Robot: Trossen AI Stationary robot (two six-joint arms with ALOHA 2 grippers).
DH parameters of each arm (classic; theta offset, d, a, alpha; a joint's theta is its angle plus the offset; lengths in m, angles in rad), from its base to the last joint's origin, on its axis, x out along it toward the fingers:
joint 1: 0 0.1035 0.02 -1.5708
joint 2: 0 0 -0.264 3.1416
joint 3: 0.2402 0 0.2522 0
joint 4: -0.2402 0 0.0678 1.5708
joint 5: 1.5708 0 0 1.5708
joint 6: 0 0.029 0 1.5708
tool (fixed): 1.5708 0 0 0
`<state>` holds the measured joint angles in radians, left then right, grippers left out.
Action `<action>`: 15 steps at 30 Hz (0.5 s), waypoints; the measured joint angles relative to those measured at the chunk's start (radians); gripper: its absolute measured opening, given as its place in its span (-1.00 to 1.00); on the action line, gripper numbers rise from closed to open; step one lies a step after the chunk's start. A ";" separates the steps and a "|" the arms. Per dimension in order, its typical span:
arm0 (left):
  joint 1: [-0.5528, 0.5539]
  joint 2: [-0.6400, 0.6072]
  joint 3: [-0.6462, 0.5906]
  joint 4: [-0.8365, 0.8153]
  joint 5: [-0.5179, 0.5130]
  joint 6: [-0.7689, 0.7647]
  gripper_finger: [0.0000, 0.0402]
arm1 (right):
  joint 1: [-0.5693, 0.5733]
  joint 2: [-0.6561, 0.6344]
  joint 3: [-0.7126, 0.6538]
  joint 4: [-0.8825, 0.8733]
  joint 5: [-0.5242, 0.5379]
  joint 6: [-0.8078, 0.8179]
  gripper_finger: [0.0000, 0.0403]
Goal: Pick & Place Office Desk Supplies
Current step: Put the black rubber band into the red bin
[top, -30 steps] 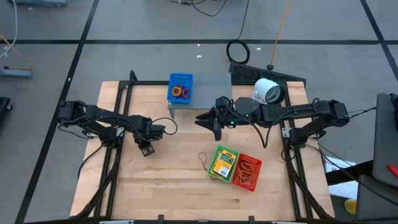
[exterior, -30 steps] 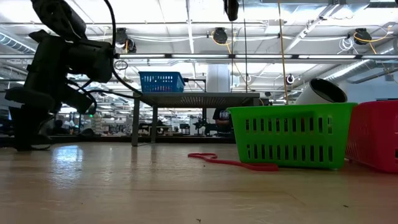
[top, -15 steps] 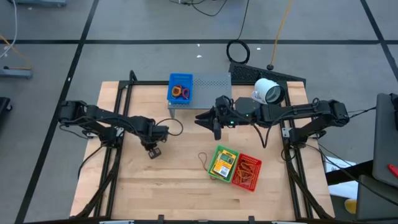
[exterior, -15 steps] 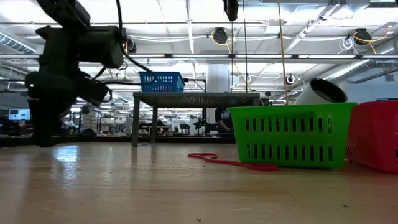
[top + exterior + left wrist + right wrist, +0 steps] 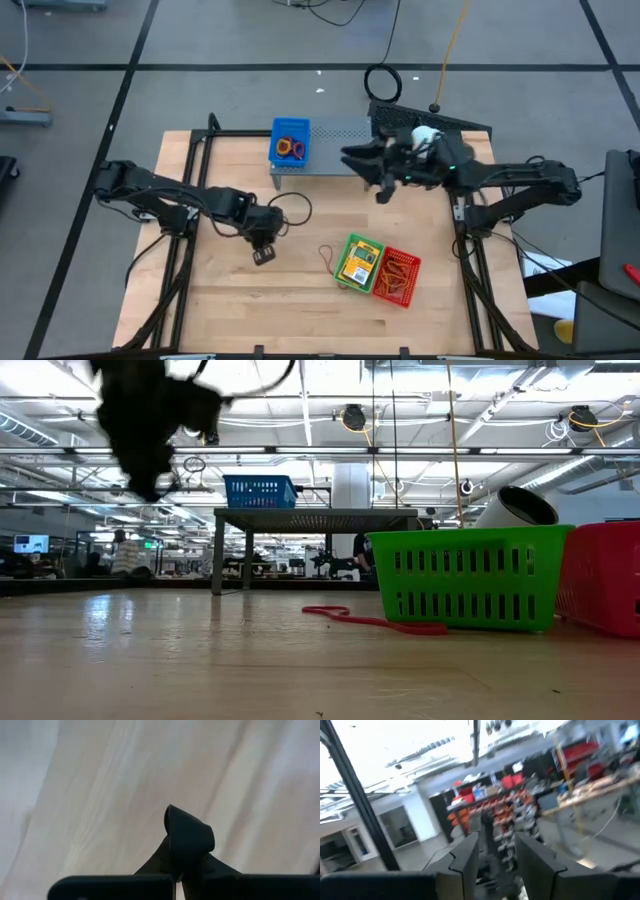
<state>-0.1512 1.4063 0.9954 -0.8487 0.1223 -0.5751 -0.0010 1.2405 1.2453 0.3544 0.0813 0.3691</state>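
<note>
Risk check: left gripper carries a small black item, right carries nothing

Left gripper (image 5: 264,254) is clenched on a small black item over bare table (image 5: 250,300); a closed descent could shove the rubber band (image 5: 375,621) beside the green basket (image 5: 465,577) away. Right gripper (image 5: 383,190), fingers parted, hangs before the shelf (image 5: 340,131). The yellow packet (image 5: 357,266) label is unreadable.

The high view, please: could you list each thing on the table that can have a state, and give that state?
Left end effector: shut on a small black item, over bare wood.
Right end effector: open, empty, beside the grey shelf.
Blue basket: upright on the shelf, holds bands.
Green basket: upright, holds yellow packets.
Red basket: upright, holds orange bands.
</note>
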 joint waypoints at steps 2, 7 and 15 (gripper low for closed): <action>-0.017 0.000 0.058 0.041 -0.018 0.001 -0.99 | 0.000 -0.034 0.000 -0.014 0.006 -0.034 -0.40; -0.074 0.000 0.195 0.250 -0.087 0.072 -0.99 | 0.000 -0.097 0.000 -0.079 0.054 -0.068 -0.40; -0.085 0.040 0.325 0.594 -0.126 0.168 -0.99 | -0.012 -0.179 0.000 -0.189 0.053 -0.052 -0.40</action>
<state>-0.2365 1.4465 1.3204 -0.2552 -0.0037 -0.4075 -0.0127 1.0612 1.2453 0.1653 0.1344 0.3168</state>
